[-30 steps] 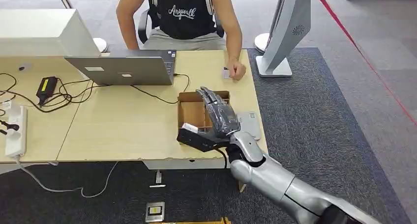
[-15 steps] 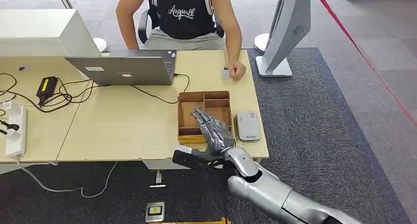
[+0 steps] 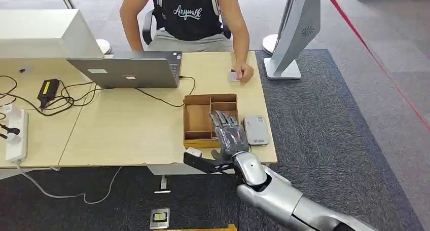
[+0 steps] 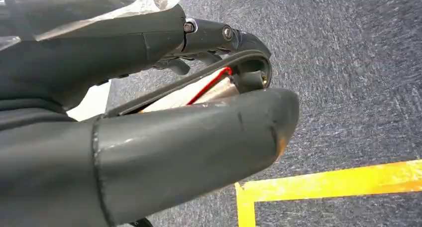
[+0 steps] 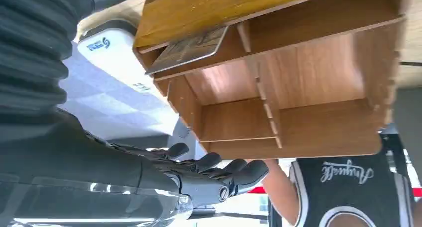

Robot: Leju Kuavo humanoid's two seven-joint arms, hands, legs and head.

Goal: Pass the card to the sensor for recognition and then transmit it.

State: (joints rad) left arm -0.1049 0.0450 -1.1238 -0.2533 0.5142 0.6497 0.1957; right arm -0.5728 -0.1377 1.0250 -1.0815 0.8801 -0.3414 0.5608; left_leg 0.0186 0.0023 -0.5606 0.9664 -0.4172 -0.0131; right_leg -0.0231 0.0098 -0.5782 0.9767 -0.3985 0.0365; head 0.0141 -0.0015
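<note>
Left hand [image 4: 149,112], seen from its wrist, pinches a red-edged card [image 4: 191,95] between thumb and fingers above carpet. Right of it, the wooden tray [image 3: 195,120]. Right hand [image 3: 230,136] hovers over the tray's near-right corner, fingers spread, holding nothing. Sensor [image 3: 256,129] lies just right of the tray. The right wrist view shows another card [image 5: 186,50] inside the tray.

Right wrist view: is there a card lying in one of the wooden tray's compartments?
Yes. A card sits tilted in an end compartment of the wooden tray, next to the white card reader.
</note>
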